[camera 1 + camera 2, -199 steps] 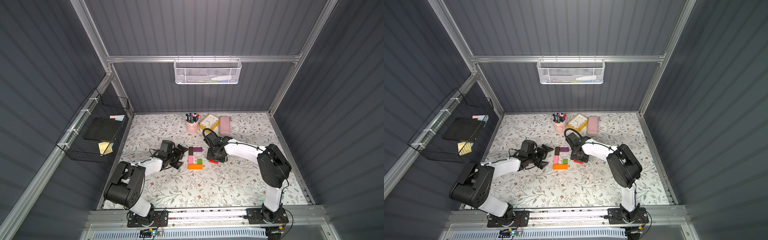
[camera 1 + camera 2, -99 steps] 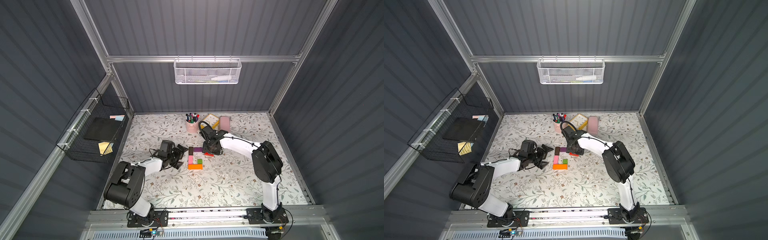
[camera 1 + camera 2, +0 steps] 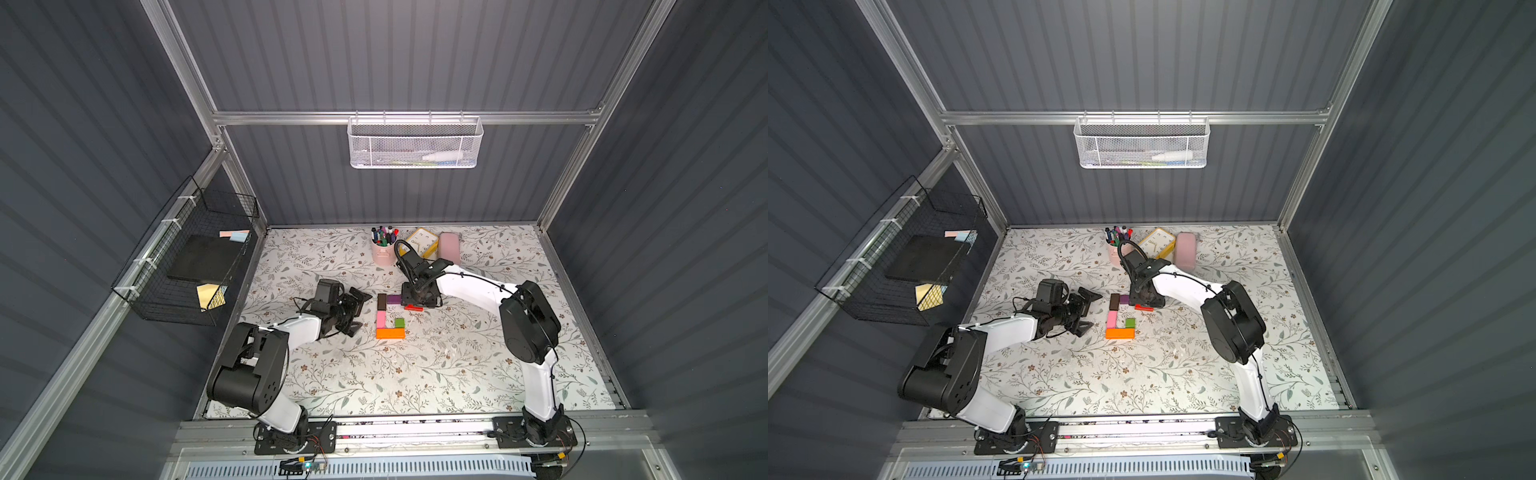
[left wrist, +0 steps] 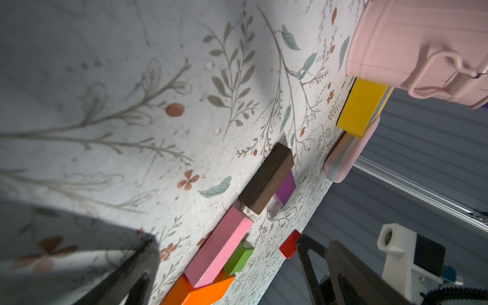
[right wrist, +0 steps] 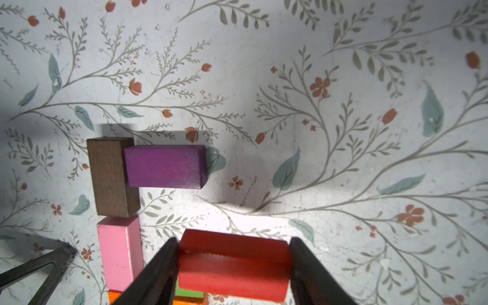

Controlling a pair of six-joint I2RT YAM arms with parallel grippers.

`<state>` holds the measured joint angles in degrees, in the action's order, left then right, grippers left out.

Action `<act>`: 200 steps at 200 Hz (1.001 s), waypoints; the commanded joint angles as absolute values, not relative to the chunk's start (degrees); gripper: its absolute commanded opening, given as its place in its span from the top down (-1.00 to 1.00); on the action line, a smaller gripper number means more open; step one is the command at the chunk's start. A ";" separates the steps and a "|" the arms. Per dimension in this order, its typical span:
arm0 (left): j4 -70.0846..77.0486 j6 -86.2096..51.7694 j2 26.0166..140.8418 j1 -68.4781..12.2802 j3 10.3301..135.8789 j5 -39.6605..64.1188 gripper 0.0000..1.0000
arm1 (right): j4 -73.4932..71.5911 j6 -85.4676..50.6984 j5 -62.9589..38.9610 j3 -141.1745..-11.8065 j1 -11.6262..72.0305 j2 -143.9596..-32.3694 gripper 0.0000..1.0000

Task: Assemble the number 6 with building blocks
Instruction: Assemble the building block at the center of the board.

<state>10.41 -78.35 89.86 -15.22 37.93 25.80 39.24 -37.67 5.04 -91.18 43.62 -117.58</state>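
Gripper on right arm (image 5: 233,243) pinches red block (image 5: 232,264) (near purple block (image 5: 163,166)); left gripper (image 3: 360,314) spread wide.

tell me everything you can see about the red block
The red block is a small solid-red bar, smooth and painted-looking. The right gripper holds it by its short ends between black fingers. It lies roughly level, next to the purple block, apart from it, partly hiding the green cube in the wrist view.

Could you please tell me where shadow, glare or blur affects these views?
Right wrist view: the right gripper, shut on the red block, looks dark and soft; a bright patch washes out the mat beyond. Left wrist view: the near mat is dim and blurred, the pink block sharp. Both top views: evenly lit.
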 commanded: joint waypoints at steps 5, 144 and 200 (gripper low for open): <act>5.19 -76.38 91.93 -14.81 36.83 23.88 -0.99 | 38.89 -37.35 4.31 -92.62 44.60 -119.06 -0.25; 6.11 -76.29 91.95 -14.41 35.95 24.13 -0.99 | 40.61 -39.29 5.94 -98.21 47.81 -122.85 -0.26; 6.33 -76.29 91.85 -14.33 35.69 24.30 -0.99 | 41.12 -39.78 6.22 -99.49 48.61 -124.30 -0.25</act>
